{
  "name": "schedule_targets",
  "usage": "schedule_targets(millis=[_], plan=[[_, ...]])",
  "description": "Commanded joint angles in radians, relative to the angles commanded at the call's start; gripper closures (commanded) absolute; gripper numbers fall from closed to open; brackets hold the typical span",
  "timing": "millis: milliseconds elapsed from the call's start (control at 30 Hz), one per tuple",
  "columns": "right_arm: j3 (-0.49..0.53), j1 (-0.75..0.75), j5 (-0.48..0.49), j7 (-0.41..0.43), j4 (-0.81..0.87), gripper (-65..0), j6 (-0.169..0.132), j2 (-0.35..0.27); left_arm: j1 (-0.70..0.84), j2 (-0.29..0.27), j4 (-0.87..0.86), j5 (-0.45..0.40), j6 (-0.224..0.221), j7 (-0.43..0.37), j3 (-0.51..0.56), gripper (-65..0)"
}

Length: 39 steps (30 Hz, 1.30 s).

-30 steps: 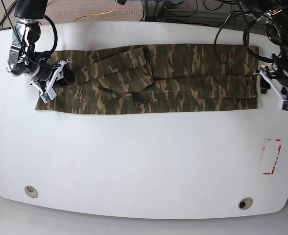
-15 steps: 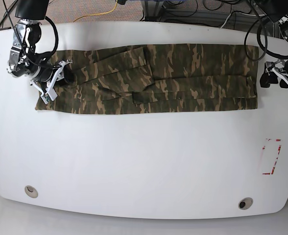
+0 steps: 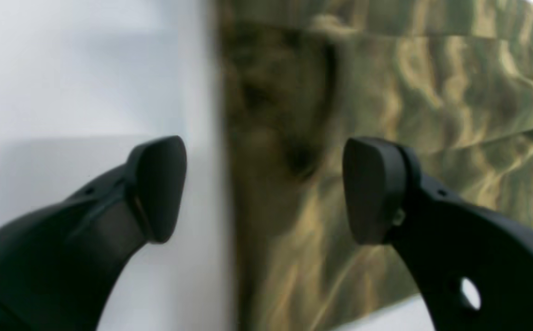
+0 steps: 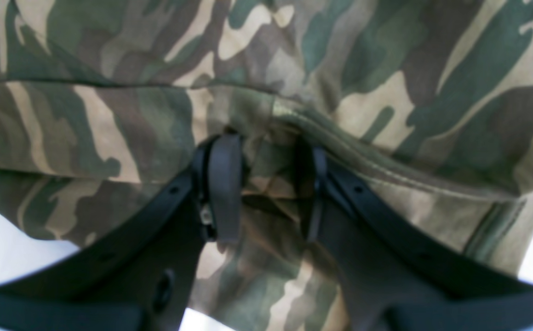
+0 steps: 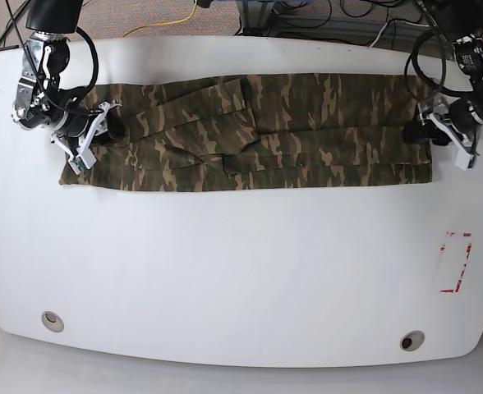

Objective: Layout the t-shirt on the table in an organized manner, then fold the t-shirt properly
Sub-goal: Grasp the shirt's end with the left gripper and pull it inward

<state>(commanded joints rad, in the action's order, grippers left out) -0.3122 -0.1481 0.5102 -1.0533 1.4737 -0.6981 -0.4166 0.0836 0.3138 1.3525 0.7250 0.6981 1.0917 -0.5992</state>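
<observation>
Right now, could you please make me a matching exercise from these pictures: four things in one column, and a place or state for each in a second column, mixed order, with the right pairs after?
Things
1. left gripper
2. right gripper
3. t-shirt
4. red tape outline

Places or states
A. on the bare table, apart from the cloth
B. open, straddling the cloth's edge
C. shut on a fold of cloth
D. lying as a long folded band across the far side of the table

Pairs: 1-B, 2-C, 3-D, 4-A
</observation>
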Motion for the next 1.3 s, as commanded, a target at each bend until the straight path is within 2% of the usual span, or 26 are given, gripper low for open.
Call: schedule_targets(millis=[133,200,300,400,433,533,700,867,1000,1067,1200,1300], plan=[[0.0,0.0,0.06,0.0,-0.002,-18.9,0.0,-0.008,0.0,-0.003,-0.005,0.0,0.0,-0.002,0.049,-50.1],[0.0,0.0,0.074,0.0,-0.002,-18.9,0.0,-0.008,0.0,-0.005,-0.003,0.002,0.0,-0.002,0.063,-46.9],[0.0,0.0,0.078,0.0,-0.003,-18.9,0.0,-0.008,0.0,-0.006,-0.003,0.002,0.0,-0.002,0.063,-35.6],[0.0,0.0,0.08,0.0,-0.003,-18.9,0.0,-0.008,0.0,-0.006,-0.003,0.002,0.0,-0.003,0.06,-21.2],[0.0,0.0,0.08,0.0,-0.003,-18.9,0.0,-0.008,0.0,-0.006,-0.003,0.002,0.0,-0.003,0.06,-14.7],[0.0,0.0,0.08,0.0,-0.003,-18.9,0.0,-0.008,0.0,-0.005,0.0,0.002,0.0,-0.003,0.058,-7.1],[0.0,-0.005,0.08,0.0,-0.003,-18.9,0.0,-0.006,0.006,-0.006,0.107,0.002,0.0,0.0,0.023,-6.7],[0.0,-0.006,0.08,0.0,-0.005,-18.9,0.0,-0.003,0.023,-0.006,0.272,0.0,0.0,0.044,0.063,-6.7],[0.0,-0.008,0.08,0.0,-0.005,-18.9,0.0,-0.002,0.025,-0.026,0.353,0.002,0.0,0.069,0.132,-6.7],[0.0,-0.008,0.08,0.0,-0.005,-18.9,0.0,-0.002,0.026,-0.049,0.385,0.003,0.0,0.071,0.199,-6.8],[0.0,-0.008,0.08,0.0,-0.005,-18.9,0.0,-0.002,0.026,-0.061,0.43,0.011,0.0,0.071,0.292,-6.8],[0.0,-0.006,0.08,0.0,-0.005,-18.9,0.0,-0.002,0.021,-0.121,0.436,0.028,-0.001,0.072,0.33,-6.8]])
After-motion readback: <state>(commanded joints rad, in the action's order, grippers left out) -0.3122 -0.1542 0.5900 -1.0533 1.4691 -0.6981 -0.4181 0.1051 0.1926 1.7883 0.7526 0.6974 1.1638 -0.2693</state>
